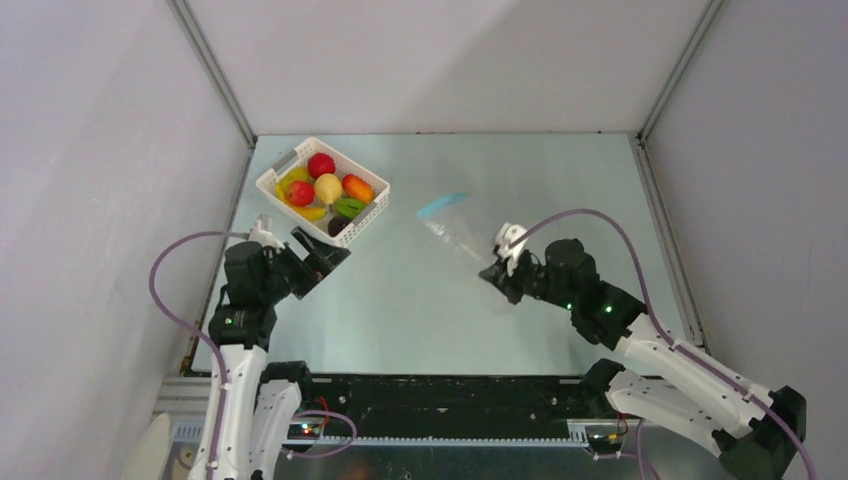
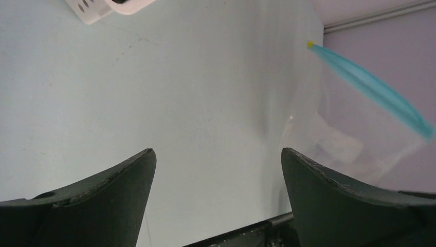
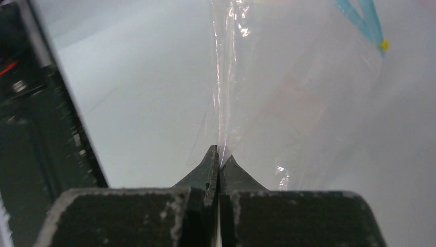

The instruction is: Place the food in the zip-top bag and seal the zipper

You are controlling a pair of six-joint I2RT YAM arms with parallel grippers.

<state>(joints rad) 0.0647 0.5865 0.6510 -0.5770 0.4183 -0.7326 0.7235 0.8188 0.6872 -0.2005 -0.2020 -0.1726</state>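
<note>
Hidden: my left wrist view cuts off the white slotted plastic basket [image 2: 97, 10] at the top edge, so its contents do not show there.
Hard to make out: a pale patch on the bag's wall is too blurred to read, and I cannot tell whether the bag touches the pale green table [image 1: 420, 320].
Right arm: stretched diagonally from its base toward mid-table.
Right gripper [image 3: 219, 154]: clenched, pinching the film at one edge of the clear, crinkly zip-top bag [image 1: 462, 230].
Left arm: elbow bent, wrist near the basket's near corner.
Left gripper [image 2: 216, 154]: spread wide, grasping nothing.
Zipper, light blue strip [image 2: 370, 85]: at the bag's far end from my right fingers, yellow tab at one tip, halves seemingly parted there.
Food, glossy toy fruits and vegetables [image 1: 328, 188]: piled in the basket, far left.
</note>
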